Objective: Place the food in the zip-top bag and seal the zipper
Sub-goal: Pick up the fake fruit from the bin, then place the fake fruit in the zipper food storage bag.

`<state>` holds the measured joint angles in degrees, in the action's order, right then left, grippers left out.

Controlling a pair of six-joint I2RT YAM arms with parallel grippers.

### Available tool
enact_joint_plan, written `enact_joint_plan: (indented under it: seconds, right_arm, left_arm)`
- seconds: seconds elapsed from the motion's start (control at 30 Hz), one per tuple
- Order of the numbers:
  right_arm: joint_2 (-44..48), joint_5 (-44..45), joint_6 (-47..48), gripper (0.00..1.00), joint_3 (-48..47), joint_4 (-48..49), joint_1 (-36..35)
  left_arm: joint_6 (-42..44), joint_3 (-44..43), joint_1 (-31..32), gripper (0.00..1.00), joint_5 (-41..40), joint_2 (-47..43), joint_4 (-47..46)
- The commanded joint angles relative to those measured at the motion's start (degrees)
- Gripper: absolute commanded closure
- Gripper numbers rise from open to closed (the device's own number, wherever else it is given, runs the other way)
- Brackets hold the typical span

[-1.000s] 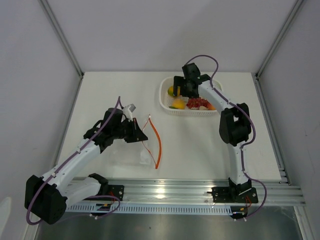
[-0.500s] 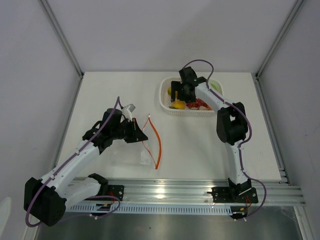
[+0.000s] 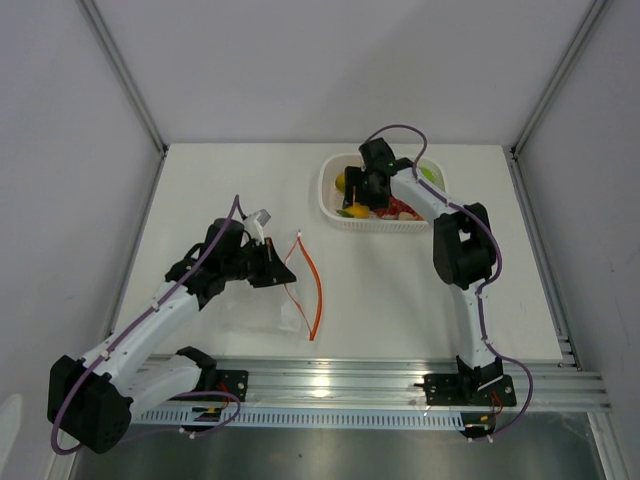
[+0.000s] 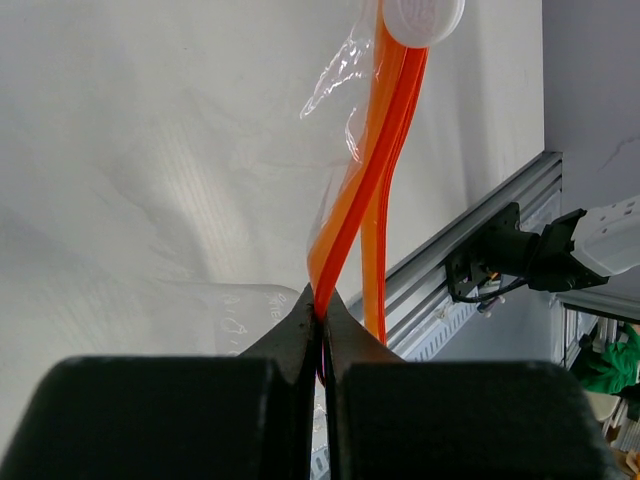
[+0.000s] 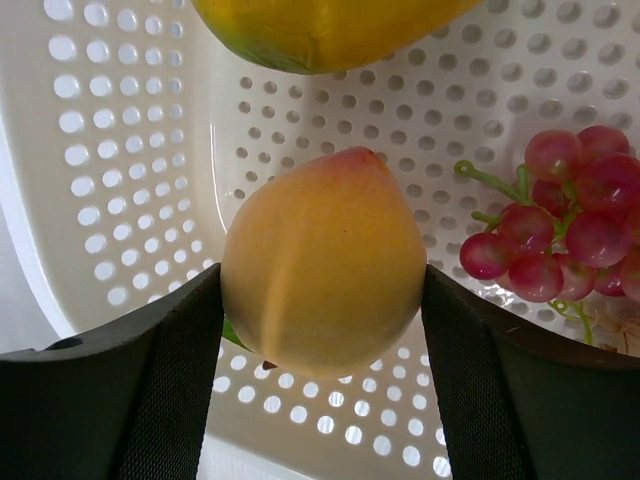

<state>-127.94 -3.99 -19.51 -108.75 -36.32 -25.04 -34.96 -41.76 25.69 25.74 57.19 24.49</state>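
Observation:
The clear zip-top bag [image 3: 268, 306] lies on the table with its red-orange zipper [image 3: 316, 290] bowed open. My left gripper [image 3: 279, 272] is shut on one strip of the zipper [image 4: 375, 130], pinching it at the jaw tips [image 4: 322, 308]; a white slider [image 4: 425, 18] sits at the strip's far end. My right gripper [image 3: 360, 200] reaches into the white basket [image 3: 325, 195]. Its pads touch both sides of the orange peach [image 5: 322, 260]. A mango [image 5: 320, 30] and a dark red grape bunch [image 5: 565, 225] lie beside the peach. A green apple [image 3: 428, 172] shows at the basket's far right.
The basket stands at the back right of the table. The metal rail [image 3: 380, 385] with the arm bases runs along the near edge. Grey walls enclose the left, right and back sides.
My right gripper has shifted slightly left and lowered into the basket around the peach. My left gripper and the bag have stayed put.

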Motion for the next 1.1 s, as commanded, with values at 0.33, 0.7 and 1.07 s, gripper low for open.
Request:
enact_joint_plan:
  seconds: [0.33, 0.7, 1.07]
  right_arm:
    - [16.8, 0.4, 2.8, 1.0, 11.4, 6.3, 0.0]
    - [48.7, -9.9, 6.3, 1.0, 34.8, 11.5, -12.3]
    - [58.2, -17.8, 0.5, 1.0, 49.2, 20.0, -25.0]
  left_arm:
    - [-0.9, -1.3, -0.4, 0.99, 1.7, -0.5, -1.3]
    - [-0.7, -3.4, -0.5, 0.99, 3.4, 1.4, -1.0]
    - [-1.3, -4.1, -0.4, 1.0, 4.1, 1.3, -0.9]
